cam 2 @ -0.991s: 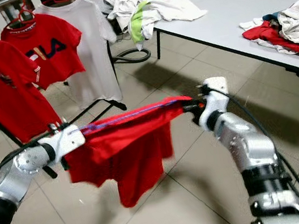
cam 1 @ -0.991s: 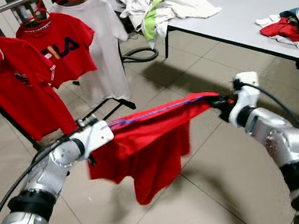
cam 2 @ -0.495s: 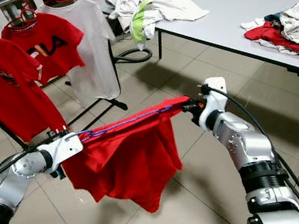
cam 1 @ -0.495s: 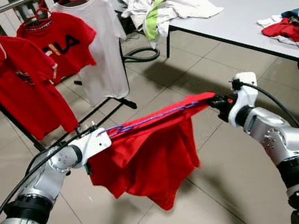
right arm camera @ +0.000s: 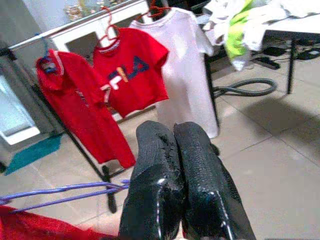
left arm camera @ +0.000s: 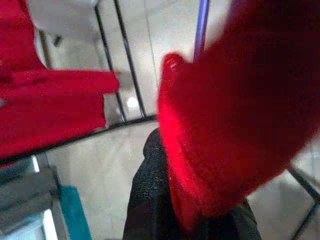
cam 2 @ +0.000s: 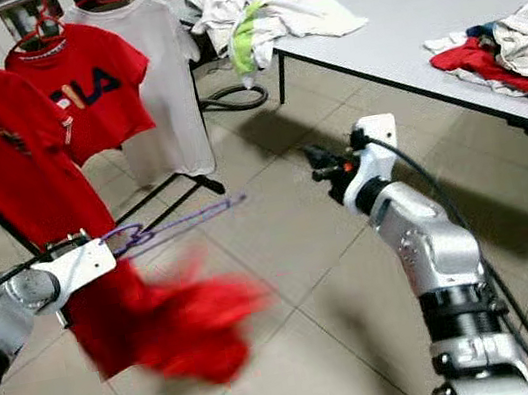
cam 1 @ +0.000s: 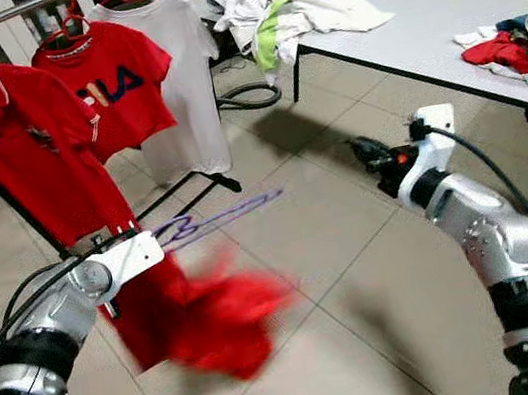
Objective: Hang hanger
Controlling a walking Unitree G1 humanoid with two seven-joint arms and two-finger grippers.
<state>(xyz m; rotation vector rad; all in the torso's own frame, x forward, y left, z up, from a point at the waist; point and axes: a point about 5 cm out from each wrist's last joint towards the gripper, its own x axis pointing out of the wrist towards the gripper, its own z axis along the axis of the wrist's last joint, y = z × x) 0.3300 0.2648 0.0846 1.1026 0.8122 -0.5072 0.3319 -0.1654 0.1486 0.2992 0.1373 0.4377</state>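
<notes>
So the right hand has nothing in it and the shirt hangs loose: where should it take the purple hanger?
Probably at the purple hanger's free end, approached from the robot's right. The wire sticks out bare there, while the left hand holds the opposite end and the red shirt droops below.

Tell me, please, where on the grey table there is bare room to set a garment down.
The grey table is bare across its middle, between the white clothes heap at its far end and the red and white pile at the near right edge. Both ends are crowded.
</notes>
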